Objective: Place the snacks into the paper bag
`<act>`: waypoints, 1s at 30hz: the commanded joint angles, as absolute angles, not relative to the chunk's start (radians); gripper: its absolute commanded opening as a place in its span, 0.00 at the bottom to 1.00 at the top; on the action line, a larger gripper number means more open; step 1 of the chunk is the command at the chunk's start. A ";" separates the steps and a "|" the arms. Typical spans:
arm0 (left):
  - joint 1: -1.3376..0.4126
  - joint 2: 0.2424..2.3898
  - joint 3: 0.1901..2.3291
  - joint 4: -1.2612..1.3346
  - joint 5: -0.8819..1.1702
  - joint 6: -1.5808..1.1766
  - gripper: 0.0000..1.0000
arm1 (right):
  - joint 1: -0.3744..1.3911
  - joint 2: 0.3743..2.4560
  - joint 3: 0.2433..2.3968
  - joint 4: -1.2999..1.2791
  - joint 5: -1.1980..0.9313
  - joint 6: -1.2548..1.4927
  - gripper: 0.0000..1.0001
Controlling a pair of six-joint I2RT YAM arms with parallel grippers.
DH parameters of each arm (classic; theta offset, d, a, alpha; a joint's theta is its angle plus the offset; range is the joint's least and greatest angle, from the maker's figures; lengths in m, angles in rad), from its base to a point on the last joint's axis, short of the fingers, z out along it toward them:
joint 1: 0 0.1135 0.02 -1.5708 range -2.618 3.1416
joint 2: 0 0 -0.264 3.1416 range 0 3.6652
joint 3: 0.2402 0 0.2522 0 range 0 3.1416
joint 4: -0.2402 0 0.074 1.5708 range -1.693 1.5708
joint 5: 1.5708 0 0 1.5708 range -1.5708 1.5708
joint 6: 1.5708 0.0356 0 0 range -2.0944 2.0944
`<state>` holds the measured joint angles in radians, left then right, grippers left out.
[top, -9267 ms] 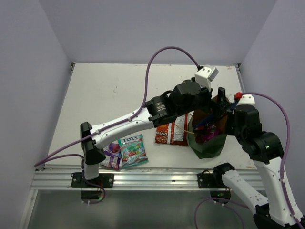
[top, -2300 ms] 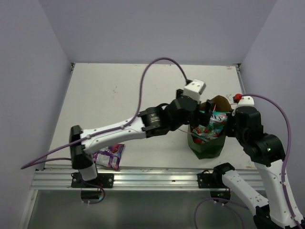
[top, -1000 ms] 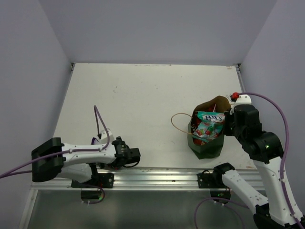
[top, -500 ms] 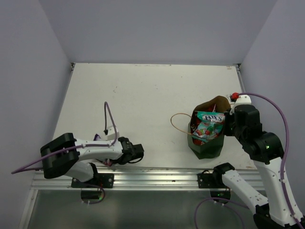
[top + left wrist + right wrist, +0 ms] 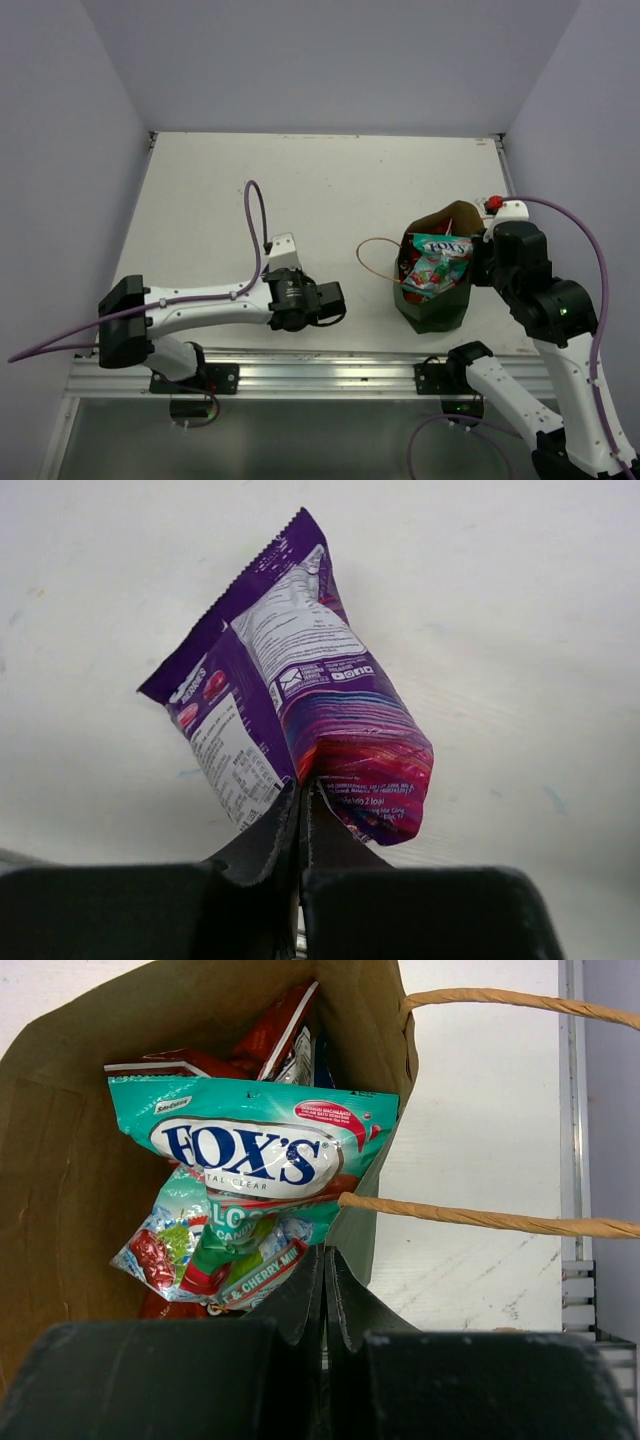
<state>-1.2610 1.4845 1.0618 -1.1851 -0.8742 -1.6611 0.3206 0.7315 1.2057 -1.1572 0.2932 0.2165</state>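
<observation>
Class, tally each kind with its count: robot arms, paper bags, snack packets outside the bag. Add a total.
Robot arms: 2, left arm, right arm
Paper bag: 1
Snack packets outside the bag: 1, the purple packet
Total: 4

candy bag (image 5: 250, 1150) in paper bag (image 5: 435, 310) | packet (image 5: 320, 680) in left claw (image 5: 303, 792), left of paper bag

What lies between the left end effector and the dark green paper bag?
Top view: only bare white table; the brown cord handle of the dark green paper bag loops nearby.
</observation>
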 commanded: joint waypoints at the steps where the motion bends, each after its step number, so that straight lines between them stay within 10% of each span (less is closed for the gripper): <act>1: -1.308 1.404 1.239 -1.186 -1.043 -1.506 0.00 | 0.322 0.726 1.232 -1.152 0.281 0.206 0.00; 11: -1.318 1.218 1.356 -0.108 -0.714 -0.519 0.00 | 0.322 0.723 1.241 -1.164 0.301 0.221 0.00; 21: -1.284 1.568 1.683 0.060 -0.151 -0.483 0.00 | 0.324 0.723 1.250 -1.167 0.314 0.224 0.00; 30: -1.261 1.629 1.549 0.011 -0.146 -0.610 0.00 | 0.322 0.707 1.264 -1.177 0.322 0.230 0.00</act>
<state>-1.2678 1.6455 1.5768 -0.0364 -0.1776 -0.5655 0.3206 0.7204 1.2160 -1.1801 0.3222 0.2279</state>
